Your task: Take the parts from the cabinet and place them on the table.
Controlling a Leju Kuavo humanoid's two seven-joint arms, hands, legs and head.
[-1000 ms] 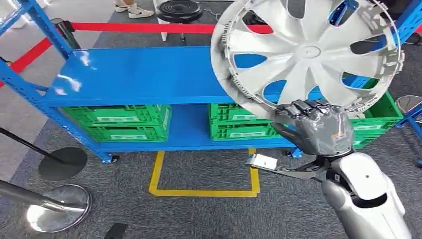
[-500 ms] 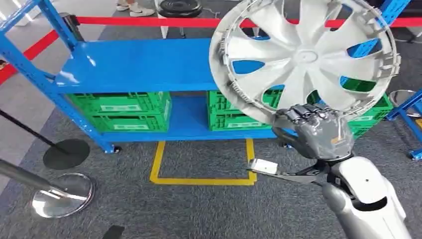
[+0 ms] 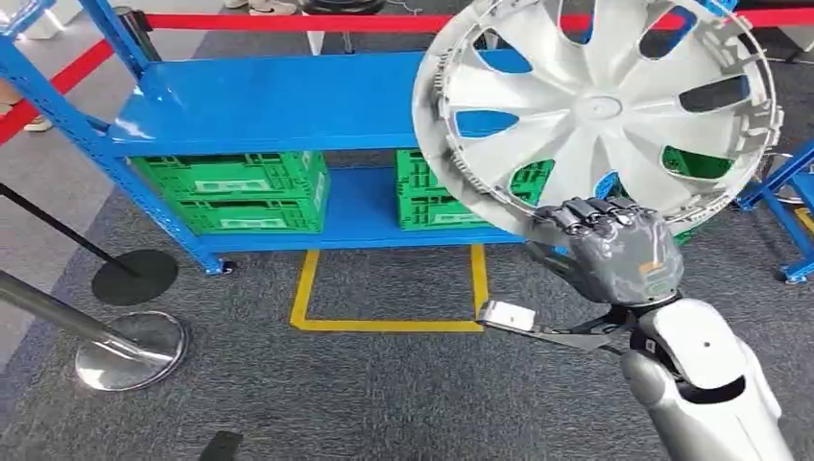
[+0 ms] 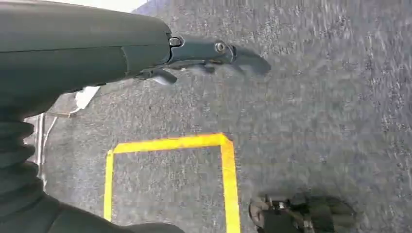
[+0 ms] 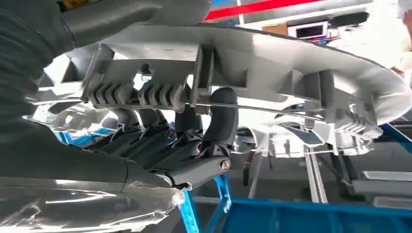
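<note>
A blue cabinet [image 3: 259, 101] of open shelves stands at the far side of the grey carpet, its top shelf bare and 2 stacks of green crates [image 3: 230, 190] on the lower shelf. In front of its right half a silver wheel cover [image 3: 595, 106] is held up, face toward the head camera (it hides part of the right crates). The right hand [image 3: 614, 252] grips its lower rim, fingers [image 5: 221, 116] hooked over the edge. The left hand [image 4: 204, 58] hangs above the carpet holding nothing, fingers extended. A yellow tape square [image 3: 389, 288] marks the floor near the cabinet; a chrome stanchion base [image 3: 130, 351] sits near left.
</note>
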